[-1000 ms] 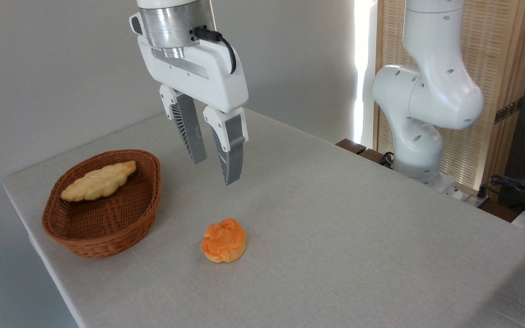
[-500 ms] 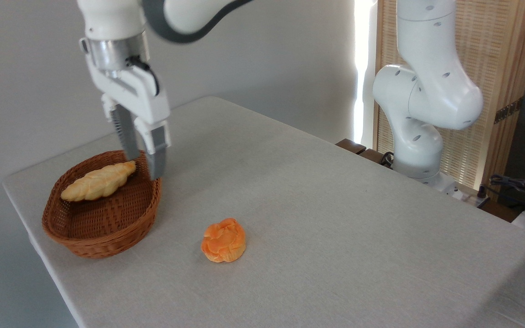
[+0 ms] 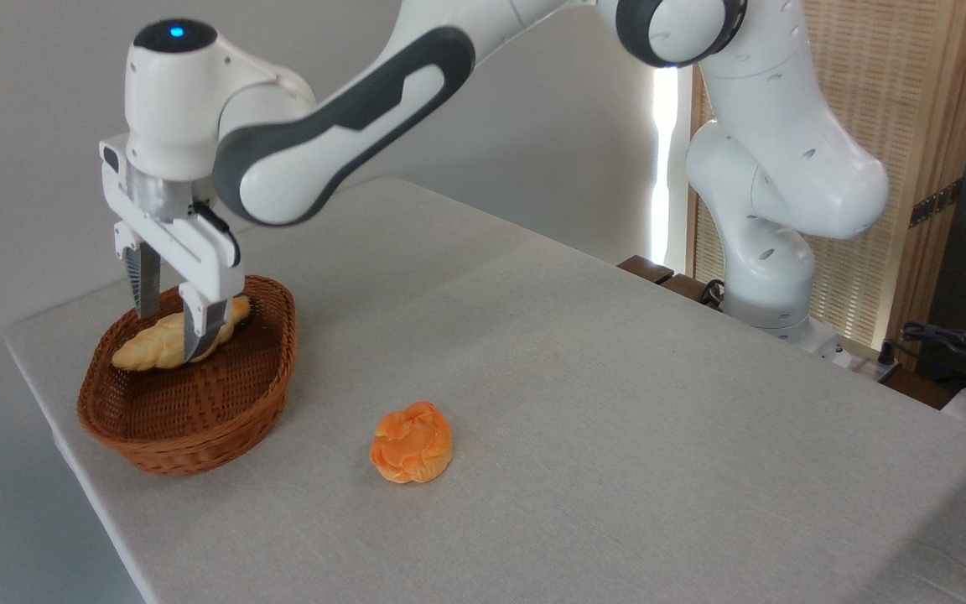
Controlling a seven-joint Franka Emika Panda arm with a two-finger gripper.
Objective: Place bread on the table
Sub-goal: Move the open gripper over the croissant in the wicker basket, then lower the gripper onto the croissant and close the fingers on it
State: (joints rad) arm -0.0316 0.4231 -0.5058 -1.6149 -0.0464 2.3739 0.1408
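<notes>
So the table (image 3: 617, 403) takes up most of the frame, covered in a light grey-beige cloth, running from the lower left up toward the middle right. Behind it there's a plain pale wall, and in the upper right a slatted wooden screen (image 3: 911, 109) with a strip of bright light next to it. Some dark cables and gear (image 3: 961, 348) sit at the far right edge.

On the left side of the table sits a brown wicker basket (image 3: 189, 411). The bread (image 3: 166, 344), the long pale golden braided loaf, is lying inside it along the back wall. A round orange bun (image 3: 412, 442) sits on the cloth in the lower middle, well apart from the basket.

The arm's base (image 3: 776, 252) stands on the right and the arm reaches across the top of the frame to the upper left. The gripper (image 3: 171, 331) is down in the basket with its fingers spread either side of the loaf, one behind it and one in front, not clamped on it as far as I can see.

Compared to half a second ago, the gripper has moved left and lower: back then it hung at the basket's right rim by the loaf's tip. Bread, basket and bun haven't budged.
</notes>
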